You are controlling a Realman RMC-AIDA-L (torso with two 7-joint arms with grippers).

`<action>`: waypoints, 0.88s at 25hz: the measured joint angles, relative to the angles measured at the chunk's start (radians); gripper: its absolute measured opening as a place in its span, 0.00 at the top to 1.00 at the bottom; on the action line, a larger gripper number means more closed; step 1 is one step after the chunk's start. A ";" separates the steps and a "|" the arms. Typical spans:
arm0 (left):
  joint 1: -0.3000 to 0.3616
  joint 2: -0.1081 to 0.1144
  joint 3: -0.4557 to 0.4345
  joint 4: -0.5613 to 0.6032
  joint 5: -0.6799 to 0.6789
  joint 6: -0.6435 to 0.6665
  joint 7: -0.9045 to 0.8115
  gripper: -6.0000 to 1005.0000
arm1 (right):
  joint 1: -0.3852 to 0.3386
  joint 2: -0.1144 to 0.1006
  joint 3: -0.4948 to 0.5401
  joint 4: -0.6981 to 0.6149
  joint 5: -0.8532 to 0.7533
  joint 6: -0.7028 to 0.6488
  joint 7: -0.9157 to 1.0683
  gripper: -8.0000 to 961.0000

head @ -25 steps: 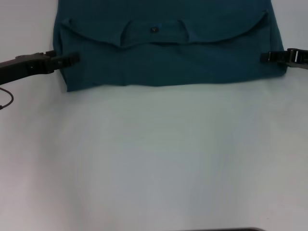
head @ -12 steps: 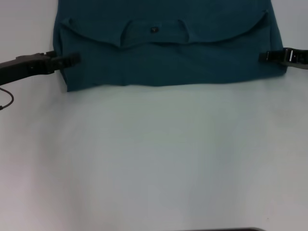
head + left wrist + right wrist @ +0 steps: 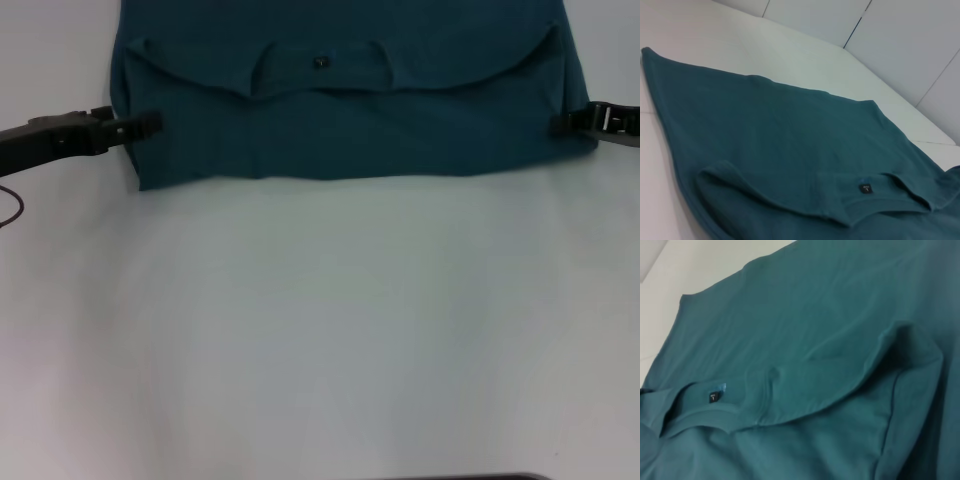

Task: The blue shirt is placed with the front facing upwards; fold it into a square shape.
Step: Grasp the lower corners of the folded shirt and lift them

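The left gripper (image 3: 150, 122) lies low over the white table (image 3: 320, 330) with its tips just over the left edge of the blue shirt (image 3: 350, 130), a little above the shirt's near hem; whether its fingers pinch cloth I cannot tell. The right gripper (image 3: 562, 124) sits at the shirt's right edge at about the same height, tips touching or just beside the fabric — open or closed is not clear. The shirt itself lies flat at the far side of the table, with a fold already in it: a curved upper layer lies across the body, and the ribbed collar (image 3: 320, 70) with its small black neck label (image 3: 321, 62) sits at the middle of that layer. In both wrist views the label shows inside the collar band, and the folded layer forms a raised ridge. No chest lettering is visible. My judgement is that the shirt is partway folded and the arms stand between folds, at the two side edges. The next move calls for a sure pinch on each edge, then an even lift, both sides together, so the layers do not skew.
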 joint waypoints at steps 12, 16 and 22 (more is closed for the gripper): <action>0.008 -0.002 0.000 0.004 0.065 -0.003 -0.003 0.11 | -0.004 -0.005 0.004 -0.001 0.001 0.007 -0.011 0.95; 0.002 -0.002 0.001 0.028 0.089 -0.010 -0.001 0.11 | -0.002 -0.005 0.004 -0.003 0.001 0.008 -0.011 0.96; -0.012 -0.003 0.017 0.060 0.105 -0.041 -0.001 0.11 | -0.001 -0.005 0.004 -0.003 0.001 0.009 -0.011 0.96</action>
